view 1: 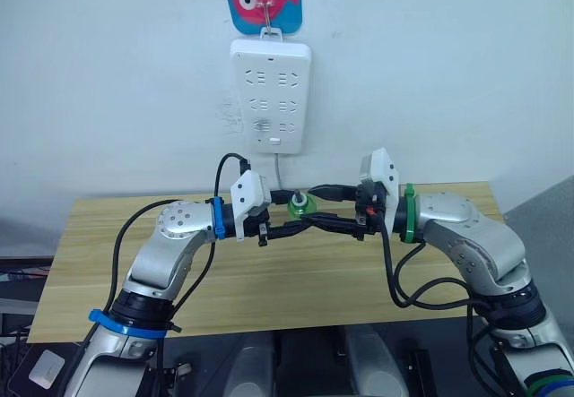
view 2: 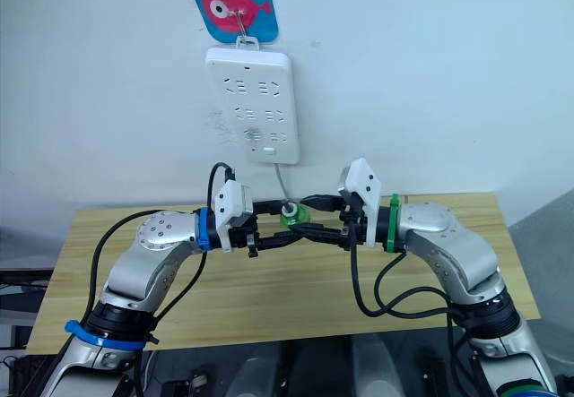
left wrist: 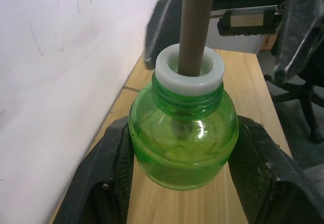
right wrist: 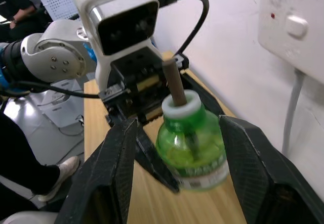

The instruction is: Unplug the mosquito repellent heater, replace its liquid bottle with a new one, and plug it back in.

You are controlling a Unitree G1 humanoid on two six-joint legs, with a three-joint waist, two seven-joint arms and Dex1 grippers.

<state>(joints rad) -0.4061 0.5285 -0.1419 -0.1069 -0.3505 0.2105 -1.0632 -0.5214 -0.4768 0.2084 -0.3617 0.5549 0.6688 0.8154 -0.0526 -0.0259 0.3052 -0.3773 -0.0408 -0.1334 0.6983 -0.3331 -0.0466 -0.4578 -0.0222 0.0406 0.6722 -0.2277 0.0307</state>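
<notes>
mid-swap, by the look of it. green liquid bottle (left wrist: 185,133) with white collar and brown wick, bare of any heater, clamped between the left gripper (left wrist: 183,183) fingers, held above the counter (view 1: 296,289) just below the wall power strip (view 1: 270,96). right gripper (right wrist: 174,176) part open around the same bottle, apparently not touching. nothing plugged into the strip; refitting and plugging in judged left.
</notes>
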